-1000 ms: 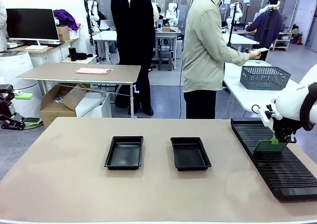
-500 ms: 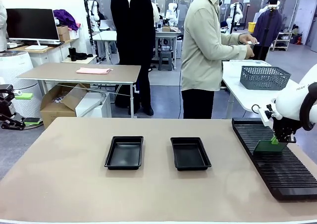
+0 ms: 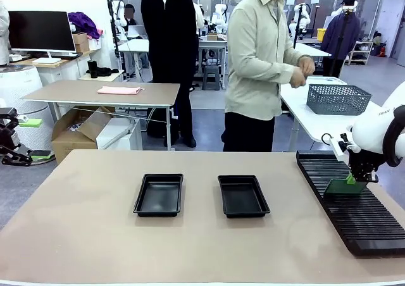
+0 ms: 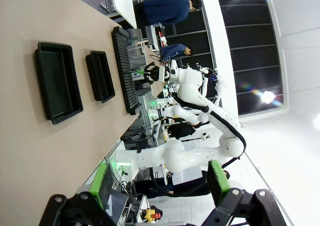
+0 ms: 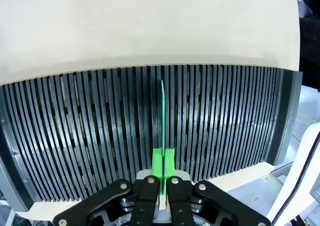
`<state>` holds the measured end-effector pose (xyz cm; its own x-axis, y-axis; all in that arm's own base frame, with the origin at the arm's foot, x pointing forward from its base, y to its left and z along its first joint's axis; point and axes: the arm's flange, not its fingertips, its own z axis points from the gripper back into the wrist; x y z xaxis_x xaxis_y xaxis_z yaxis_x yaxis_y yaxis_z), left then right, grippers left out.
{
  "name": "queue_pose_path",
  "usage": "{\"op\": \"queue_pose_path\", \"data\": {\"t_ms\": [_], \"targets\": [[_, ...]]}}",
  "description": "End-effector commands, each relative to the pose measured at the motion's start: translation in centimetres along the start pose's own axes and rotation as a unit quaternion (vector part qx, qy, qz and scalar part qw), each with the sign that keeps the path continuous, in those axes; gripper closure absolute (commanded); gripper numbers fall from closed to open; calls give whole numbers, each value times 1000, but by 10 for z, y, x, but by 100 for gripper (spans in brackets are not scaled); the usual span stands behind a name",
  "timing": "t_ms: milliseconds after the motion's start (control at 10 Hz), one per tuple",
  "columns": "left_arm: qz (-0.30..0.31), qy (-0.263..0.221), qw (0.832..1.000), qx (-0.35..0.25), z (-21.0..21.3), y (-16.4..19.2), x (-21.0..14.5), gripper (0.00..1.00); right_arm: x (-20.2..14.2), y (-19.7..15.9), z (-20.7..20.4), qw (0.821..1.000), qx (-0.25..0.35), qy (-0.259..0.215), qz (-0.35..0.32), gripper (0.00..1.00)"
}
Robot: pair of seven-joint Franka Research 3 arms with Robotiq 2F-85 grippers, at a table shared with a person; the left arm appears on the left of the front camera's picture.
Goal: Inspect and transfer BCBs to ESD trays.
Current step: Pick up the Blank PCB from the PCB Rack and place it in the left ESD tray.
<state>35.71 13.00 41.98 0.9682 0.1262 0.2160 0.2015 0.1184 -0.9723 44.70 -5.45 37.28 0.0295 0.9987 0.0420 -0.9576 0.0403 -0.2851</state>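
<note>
A green BCB (image 3: 342, 187) stands on edge in the black slotted rack (image 3: 354, 213) at the right. My right gripper (image 3: 355, 179) is shut on its top edge. The right wrist view shows the board (image 5: 162, 111) edge-on, running down into a slot, pinched between the green pads (image 5: 158, 163). Two empty black ESD trays (image 3: 159, 195) (image 3: 243, 196) lie side by side mid-table. My left gripper (image 3: 35, 138) hangs open off the table's left edge. Its fingers (image 4: 102, 186) hold nothing and look toward the trays (image 4: 57, 81) (image 4: 100, 76).
A person in a beige shirt (image 3: 259, 52) stands at the far side, hands (image 3: 305, 71) together near the chest. A grey mesh basket (image 3: 338, 98) sits on the white side table behind. Bare tabletop (image 3: 82, 248) surrounds the trays.
The person has turned from the side table toward my table and drawn both hands together. Both arms and the board stayed still.
</note>
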Motion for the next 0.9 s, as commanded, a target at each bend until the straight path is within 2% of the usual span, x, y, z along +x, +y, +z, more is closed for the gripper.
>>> {"op": "queue_pose_path", "data": {"t_ms": [0,600,800], "targets": [[-1,-4,1000,-3,0,-1,1,0,0,0,0,1000,0,0,2,100],[-1,-4,1000,-3,0,-1,1,0,0,0,0,1000,0,0,0,98],[-1,-4,1000,-3,0,-1,1,0,-2,2,17,1000,-5,1,0,98]]}}
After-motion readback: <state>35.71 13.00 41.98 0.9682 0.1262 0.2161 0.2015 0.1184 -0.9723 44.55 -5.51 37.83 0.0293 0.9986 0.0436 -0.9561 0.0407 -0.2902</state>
